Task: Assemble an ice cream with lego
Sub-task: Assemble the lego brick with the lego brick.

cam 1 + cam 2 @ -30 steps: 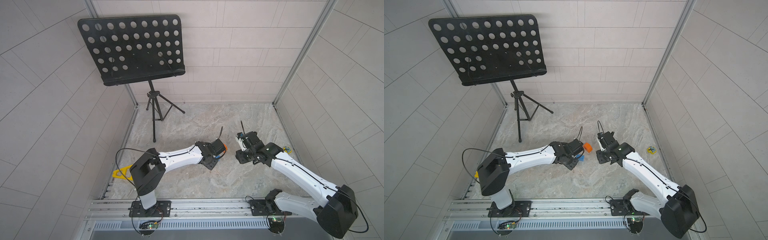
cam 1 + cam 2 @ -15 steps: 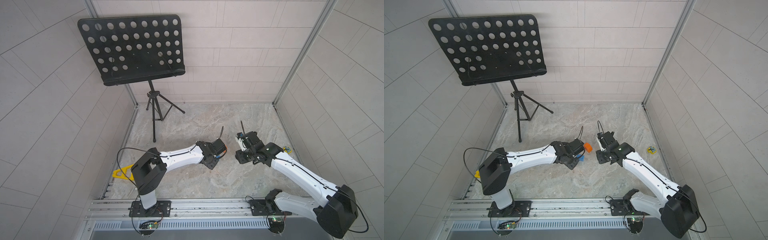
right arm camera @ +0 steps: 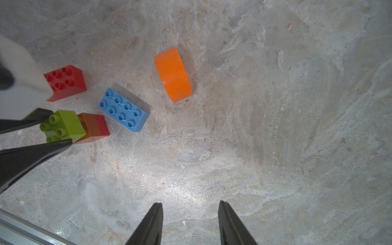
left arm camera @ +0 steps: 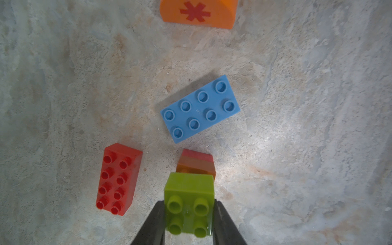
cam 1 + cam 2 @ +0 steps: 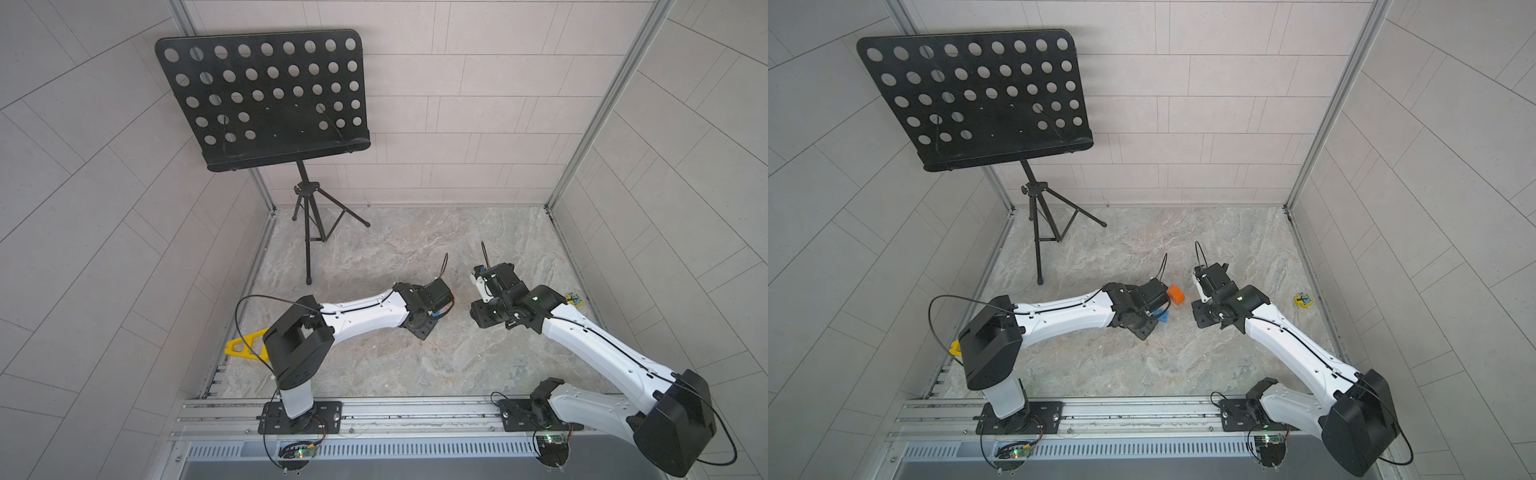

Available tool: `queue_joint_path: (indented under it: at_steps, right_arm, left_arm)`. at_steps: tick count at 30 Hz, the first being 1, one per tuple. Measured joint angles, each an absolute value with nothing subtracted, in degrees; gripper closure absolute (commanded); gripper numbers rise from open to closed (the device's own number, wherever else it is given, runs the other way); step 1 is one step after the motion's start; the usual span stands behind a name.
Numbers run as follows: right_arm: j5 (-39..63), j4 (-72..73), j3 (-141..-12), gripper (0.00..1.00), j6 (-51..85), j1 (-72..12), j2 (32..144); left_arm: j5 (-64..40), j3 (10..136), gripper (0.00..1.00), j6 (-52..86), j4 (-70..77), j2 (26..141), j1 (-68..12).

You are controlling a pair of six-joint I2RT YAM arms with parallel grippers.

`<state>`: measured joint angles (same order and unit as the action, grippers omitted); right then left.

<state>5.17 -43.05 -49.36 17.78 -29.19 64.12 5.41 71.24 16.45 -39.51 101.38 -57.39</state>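
Left pincer point(image 4: 188, 204) clenched on lime green brick point(image 4: 188, 188), right at the orange end of the orange-red pair point(image 4: 196, 162) on the worktop point(image 4: 297, 127). Can't tell if seated. I'd square it up, then press straight. Right pincer point(image 3: 191, 206) released, empty; could brace the pair.

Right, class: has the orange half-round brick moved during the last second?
No. In a top view the orange half-round brick lies in the same direction and at the same distance from the music stand's near foot as before.

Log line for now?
left jaws: shut on small lime green plastic brick | right jaws: open, empty | blue oblong plastic brick: unstacked
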Motion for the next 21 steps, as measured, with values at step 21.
queue_joint_path:
  at_steps: [21]
  right_arm:
    - [5.6, -42.9, -49.4, 0.52, 17.8, -29.2, 64.1]
  left_arm:
    - [5.6, 73.9, 0.68, 10.0, -43.2, 102.6, -57.4]
